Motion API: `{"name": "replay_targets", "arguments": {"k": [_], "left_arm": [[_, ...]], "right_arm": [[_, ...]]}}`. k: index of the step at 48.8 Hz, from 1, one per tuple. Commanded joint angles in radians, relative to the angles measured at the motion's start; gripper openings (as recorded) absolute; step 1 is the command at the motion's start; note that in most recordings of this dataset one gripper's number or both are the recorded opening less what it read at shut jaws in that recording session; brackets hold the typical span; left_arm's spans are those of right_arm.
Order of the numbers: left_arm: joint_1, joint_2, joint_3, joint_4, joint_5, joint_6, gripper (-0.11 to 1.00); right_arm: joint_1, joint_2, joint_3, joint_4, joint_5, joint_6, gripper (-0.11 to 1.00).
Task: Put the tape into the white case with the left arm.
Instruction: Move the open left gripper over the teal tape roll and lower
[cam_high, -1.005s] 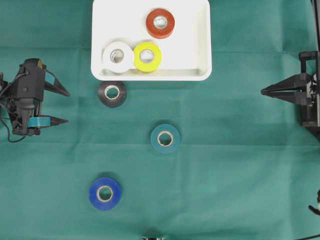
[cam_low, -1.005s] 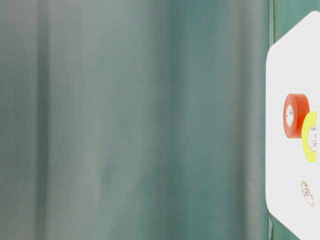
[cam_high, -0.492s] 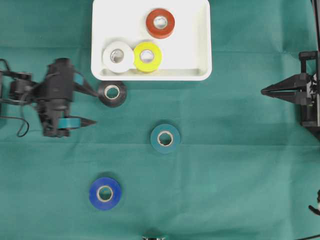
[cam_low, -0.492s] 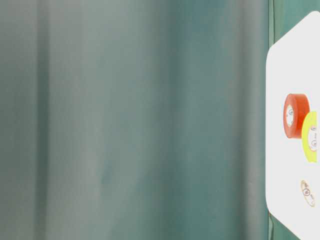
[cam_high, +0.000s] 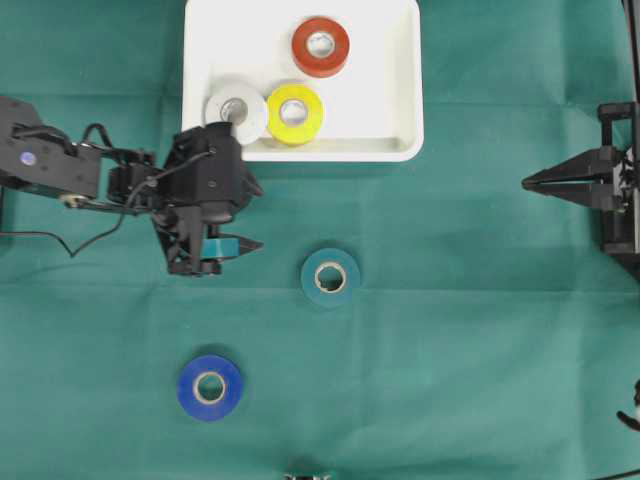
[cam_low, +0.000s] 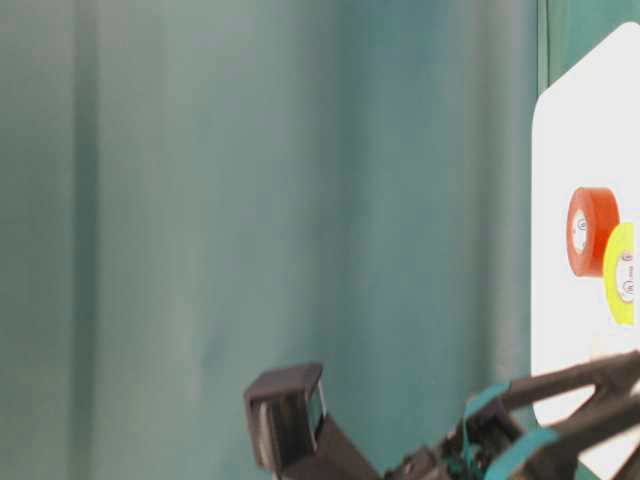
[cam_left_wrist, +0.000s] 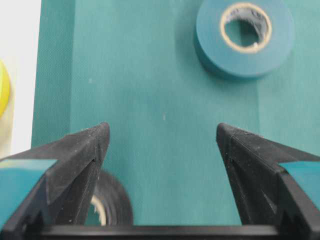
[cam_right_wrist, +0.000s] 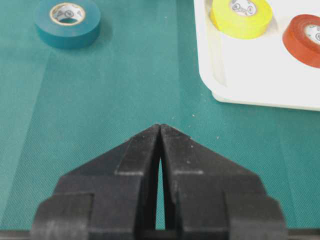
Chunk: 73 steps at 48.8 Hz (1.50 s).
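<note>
**Desk:** What is the left tool (cam_high: 245, 215) doing over the green cloth-covered surface (cam_high: 450, 330)?

**Photographer:** It hangs with its jaws spread wide and nothing between them, just beside the near rim of the white case (cam_high: 400, 152). The wrist view shows a black tape roll (cam_left_wrist: 111, 206) low under the left finger (cam_left_wrist: 75, 160), partly hidden, and a teal roll (cam_left_wrist: 244, 36) lying well ahead of the fingertips. Which roll it is after, I cannot say.

**Desk:** How should the pick go?

**Photographer:** My judgement: centre the open jaws across one roll so both fingers straddle its outer wall, come straight down, then close. The black roll sits close to the case rim, so a finger could catch there.

**Desk:** Materials?

**Photographer:** The rolls are squat glossy rings with pale cardboard cores; a blue one (cam_high: 210, 386) lies apart toward the front. The case is smooth white plastic, shallow, round-cornered, already holding red (cam_high: 320, 46), yellow (cam_high: 294, 112) and white (cam_high: 234, 108) rolls. The right tool (cam_right_wrist: 161, 131) rests pinched together, holding nothing.
</note>
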Motion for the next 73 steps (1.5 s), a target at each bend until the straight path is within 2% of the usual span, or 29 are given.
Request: {"name": "replay_targets", "arguments": {"k": [1, 37, 55, 73], "left_arm": [[0.002, 0.012, -0.049, 0.002, -0.006, 0.002, 0.86], [-0.037, 0.169, -0.233, 0.002, -0.003, 0.0, 0.86], [-0.044, 0.186, -0.268, 0.002, 0.032, -0.002, 0.86], [-0.051, 0.259, -0.313, 0.0, 0.061, -0.008, 0.86]], "right_arm": [[0.0, 0.006, -0.009, 0.0, -0.012, 0.002, -0.1], [0.0, 0.006, -0.009, 0.0, -0.012, 0.002, -0.1], [-0.002, 0.006, -0.006, -0.002, -0.015, 0.002, -0.1], [-0.002, 0.008, -0.005, -0.002, -0.02, 0.002, -0.1]]}}
